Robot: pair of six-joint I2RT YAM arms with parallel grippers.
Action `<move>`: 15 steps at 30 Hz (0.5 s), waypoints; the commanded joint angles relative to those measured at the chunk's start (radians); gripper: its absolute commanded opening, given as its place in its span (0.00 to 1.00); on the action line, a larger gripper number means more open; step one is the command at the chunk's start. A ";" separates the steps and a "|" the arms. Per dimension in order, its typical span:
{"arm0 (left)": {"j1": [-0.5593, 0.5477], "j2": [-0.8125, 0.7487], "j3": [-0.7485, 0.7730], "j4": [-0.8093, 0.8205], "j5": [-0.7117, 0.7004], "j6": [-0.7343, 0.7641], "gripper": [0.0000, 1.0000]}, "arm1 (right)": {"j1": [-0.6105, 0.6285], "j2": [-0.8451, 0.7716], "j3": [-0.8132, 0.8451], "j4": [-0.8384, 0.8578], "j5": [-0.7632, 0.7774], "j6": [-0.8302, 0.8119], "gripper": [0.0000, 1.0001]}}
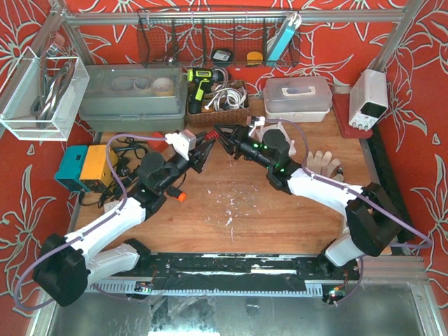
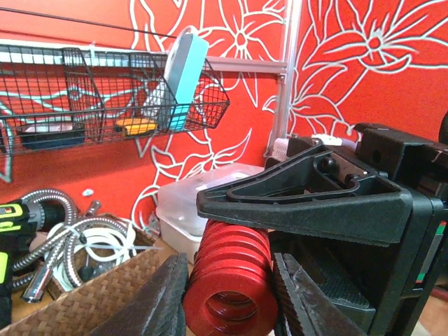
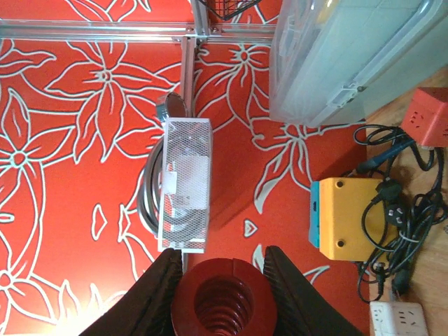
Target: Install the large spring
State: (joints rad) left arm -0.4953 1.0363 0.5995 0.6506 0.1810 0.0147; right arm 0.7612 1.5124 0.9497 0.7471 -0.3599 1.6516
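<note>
Large red spring [image 2: 229, 276] clamped by both left gripper [image 2: 227, 264] and right gripper [image 3: 221, 269], meeting tip-to-tip, likely for midair handover.

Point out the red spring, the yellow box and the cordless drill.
red spring [image 2: 234, 255]: left wrist view, on its outer coils.
yellow box [image 3: 348, 218]: right wrist view, on its yellow face.
cordless drill [image 1: 200, 84]: top external view, on its body.

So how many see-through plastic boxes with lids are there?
2. The big greyish see-through lidded box sits at the back left, and the smaller clear lidded box sits at the back right beside the woven basket. More may be hidden.
</note>
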 commanded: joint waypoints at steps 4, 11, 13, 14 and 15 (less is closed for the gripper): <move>0.006 0.004 -0.019 -0.037 -0.176 -0.001 0.49 | 0.010 -0.095 -0.001 0.026 0.022 -0.138 0.00; 0.006 0.016 0.009 -0.076 -0.144 -0.048 0.76 | 0.004 -0.187 -0.026 -0.128 0.124 -0.327 0.00; 0.004 0.005 0.012 -0.093 -0.108 -0.086 0.94 | -0.004 -0.220 -0.012 -0.245 0.192 -0.452 0.00; 0.004 -0.001 0.013 -0.105 -0.093 -0.103 0.99 | -0.006 -0.233 -0.002 -0.305 0.235 -0.507 0.00; 0.004 -0.009 0.009 -0.116 -0.083 -0.122 1.00 | -0.008 -0.253 0.004 -0.359 0.276 -0.572 0.00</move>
State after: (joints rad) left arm -0.4908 1.0519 0.5846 0.5652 0.0654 -0.0349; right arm 0.7635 1.3209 0.9329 0.5766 -0.2451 1.3373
